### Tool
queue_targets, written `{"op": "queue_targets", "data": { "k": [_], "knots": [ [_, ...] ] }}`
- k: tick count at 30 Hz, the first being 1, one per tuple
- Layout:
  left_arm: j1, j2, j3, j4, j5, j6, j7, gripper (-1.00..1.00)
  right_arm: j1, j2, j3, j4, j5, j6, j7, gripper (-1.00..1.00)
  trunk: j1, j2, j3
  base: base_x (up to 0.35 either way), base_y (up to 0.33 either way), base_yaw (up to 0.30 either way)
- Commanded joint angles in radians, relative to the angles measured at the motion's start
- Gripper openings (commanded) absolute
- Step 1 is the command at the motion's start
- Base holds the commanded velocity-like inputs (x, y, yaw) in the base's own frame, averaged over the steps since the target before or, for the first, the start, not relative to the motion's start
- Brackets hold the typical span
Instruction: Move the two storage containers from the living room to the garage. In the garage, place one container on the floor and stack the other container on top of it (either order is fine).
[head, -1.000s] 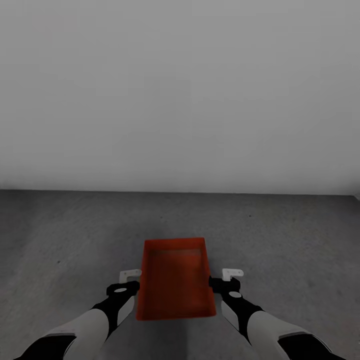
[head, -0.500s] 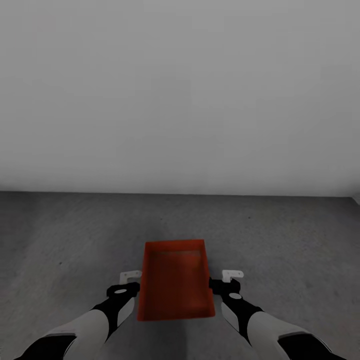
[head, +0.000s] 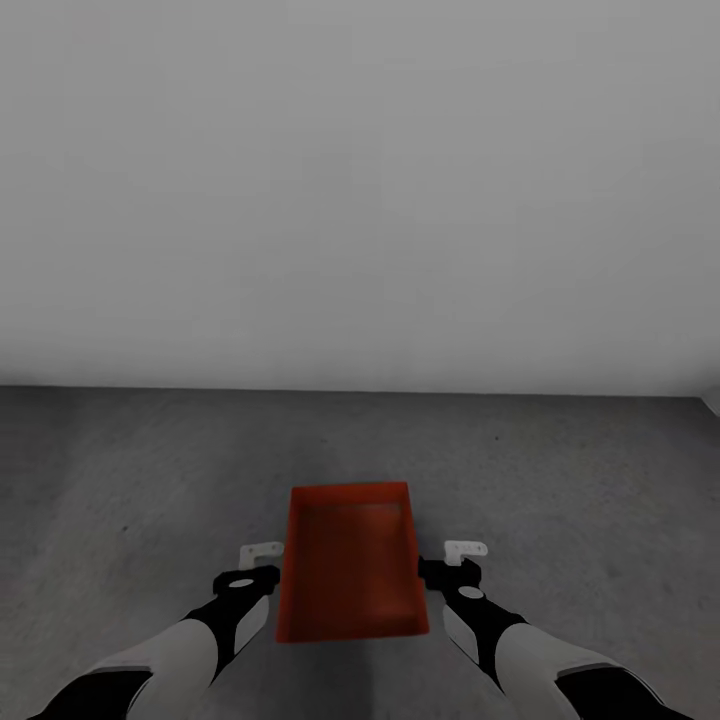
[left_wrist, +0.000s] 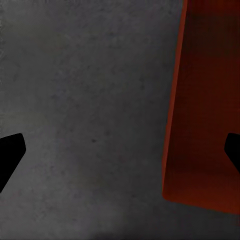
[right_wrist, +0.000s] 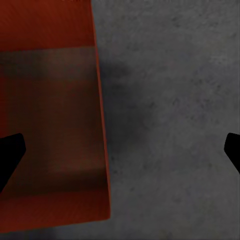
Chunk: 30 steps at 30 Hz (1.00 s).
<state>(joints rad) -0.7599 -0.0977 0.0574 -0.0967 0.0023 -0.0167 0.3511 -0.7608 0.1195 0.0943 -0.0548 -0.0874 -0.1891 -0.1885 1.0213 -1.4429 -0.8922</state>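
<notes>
a dark grey, mottled concrete floor (head: 560, 500) runs to a plain pale grey wall (head: 360, 200). one orange-red storage container (head: 350, 565) sits open side up between the left claw (head: 262, 560) and right claw (head: 462, 558), both spread wide, gripping nothing.

Floor (head: 130, 470): dark grey, mottled concrete, met a pale wall (head: 360, 180)
On it: one orange-red storage container (head: 350, 565), open-top

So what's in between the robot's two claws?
The orange-red storage container sits between the left claw and the right claw, on the grey floor, as the head view shows. Both claws are open beside it.
</notes>
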Motion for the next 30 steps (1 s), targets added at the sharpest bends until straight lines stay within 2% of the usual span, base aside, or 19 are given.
{"op": "queue_targets", "data": {
  "k": [1,30],
  "knots": [
    [0.000,0.000,0.006,0.000,0.001,-0.002,0.002,1.00,-0.001,0.000,0.008,0.001,-0.009,-0.003,-0.003,1.00,-0.004,0.007,0.003,0.000,0.000,0.000],
    [0.000,0.000,0.006,0.000,0.003,-0.002,0.002,1.00,0.000,0.002,0.008,0.001,-0.009,0.001,-0.007,1.00,-0.115,0.210,0.094,0.000,0.000,0.000]
  ]
}}
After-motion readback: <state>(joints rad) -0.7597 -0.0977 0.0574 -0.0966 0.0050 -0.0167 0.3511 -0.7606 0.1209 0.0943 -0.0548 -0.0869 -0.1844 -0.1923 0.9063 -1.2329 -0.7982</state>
